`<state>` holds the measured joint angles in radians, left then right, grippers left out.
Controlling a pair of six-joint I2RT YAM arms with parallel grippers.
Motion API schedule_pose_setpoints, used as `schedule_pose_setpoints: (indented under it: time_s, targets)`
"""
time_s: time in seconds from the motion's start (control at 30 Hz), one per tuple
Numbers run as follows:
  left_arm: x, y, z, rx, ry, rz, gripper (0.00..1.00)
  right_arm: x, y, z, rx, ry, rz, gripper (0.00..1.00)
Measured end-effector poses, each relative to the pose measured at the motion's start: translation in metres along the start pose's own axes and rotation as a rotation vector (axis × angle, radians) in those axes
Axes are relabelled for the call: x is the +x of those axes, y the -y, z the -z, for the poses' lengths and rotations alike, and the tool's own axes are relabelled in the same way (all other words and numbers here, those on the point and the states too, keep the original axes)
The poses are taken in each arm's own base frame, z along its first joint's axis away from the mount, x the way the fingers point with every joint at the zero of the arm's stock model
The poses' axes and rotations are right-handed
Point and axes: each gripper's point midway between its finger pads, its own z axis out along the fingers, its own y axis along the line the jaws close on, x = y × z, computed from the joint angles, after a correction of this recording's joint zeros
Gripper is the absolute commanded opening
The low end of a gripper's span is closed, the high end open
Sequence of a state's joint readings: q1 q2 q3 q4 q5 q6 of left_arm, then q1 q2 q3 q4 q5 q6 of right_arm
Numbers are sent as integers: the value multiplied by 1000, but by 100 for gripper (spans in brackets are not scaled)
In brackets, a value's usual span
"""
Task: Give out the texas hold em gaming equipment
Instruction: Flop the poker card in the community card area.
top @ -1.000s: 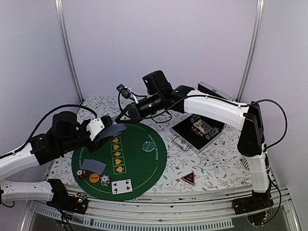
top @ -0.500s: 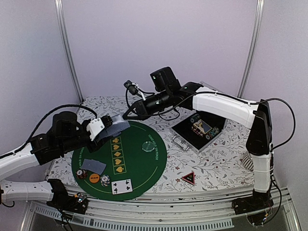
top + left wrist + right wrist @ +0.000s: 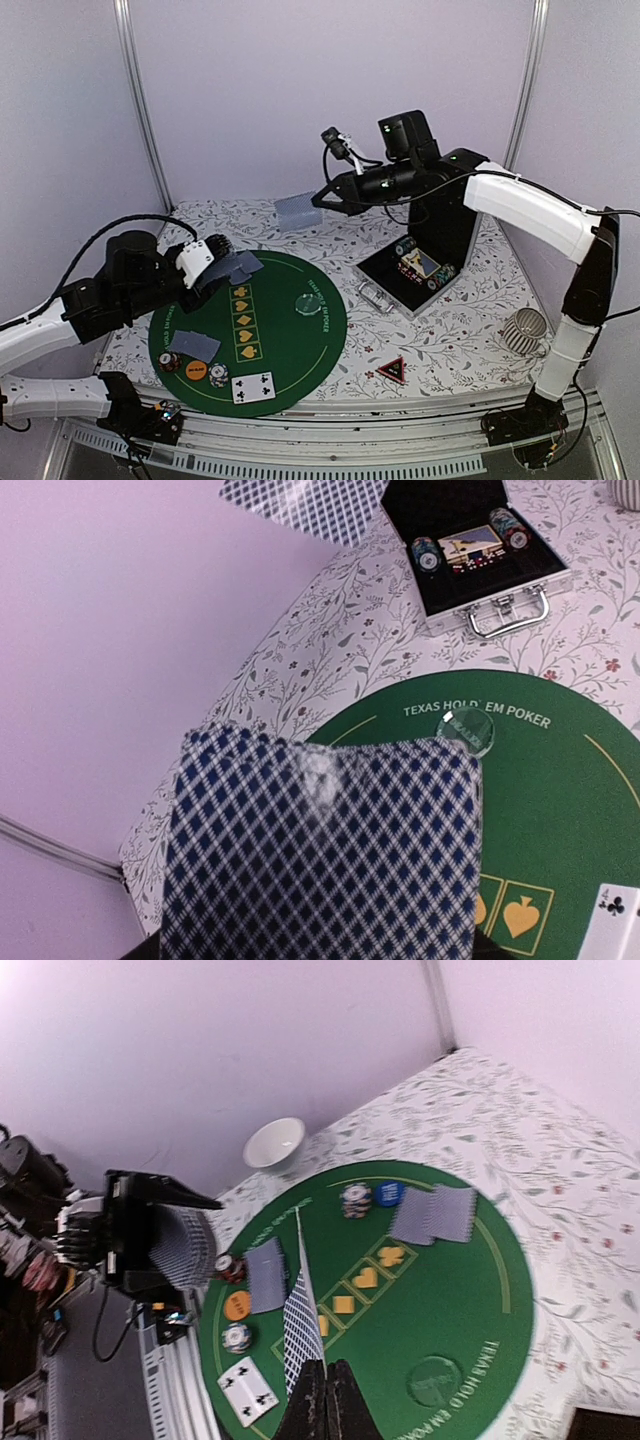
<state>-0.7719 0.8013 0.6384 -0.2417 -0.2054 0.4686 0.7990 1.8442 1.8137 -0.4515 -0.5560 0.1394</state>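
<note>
Top external: right hand (image 3: pixel 318 199) clamps one card (image 3: pixel 297 212) high over the far edge of the worktop (image 3: pixel 460 330), mat (image 3: pixel 320 335) nearward below. At the mat's left, the left hand (image 3: pixel 212 266) grips the deck (image 3: pixel 241 265).

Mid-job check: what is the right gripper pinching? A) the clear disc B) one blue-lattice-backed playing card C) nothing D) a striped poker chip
B: the right gripper is shut on one blue-lattice-backed playing card, held in mid-air. The left gripper holds the deck of cards.

Lilac walls (image 3: pixel 330 90), metal corner posts (image 3: pixel 143 110), floral tablecloth (image 3: pixel 470 330).
</note>
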Motion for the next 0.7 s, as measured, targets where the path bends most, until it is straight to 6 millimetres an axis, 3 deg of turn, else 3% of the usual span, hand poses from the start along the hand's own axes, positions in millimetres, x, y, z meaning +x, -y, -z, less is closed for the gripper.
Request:
schedule_pose_setpoints:
  time_s: [0.1,0.23,0.4,0.53,0.7]
  targets:
    - [-1,-8,2,-41,1,11,57,-10,30,31,152,55,22,2]
    - [-1,-16,3,-82,-6,22,57,1,57,31,257,57,72,1]
    - [-2,-25,5,-123,-2,36,57,48,69,-28,308,-27,273,1]
    - [-3,-28,7,-136,6,41,57,70,44,-84,246,-36,511,1]
    - [-2,-31,7,-146,1,43,57,96,6,-136,137,-25,821,1]
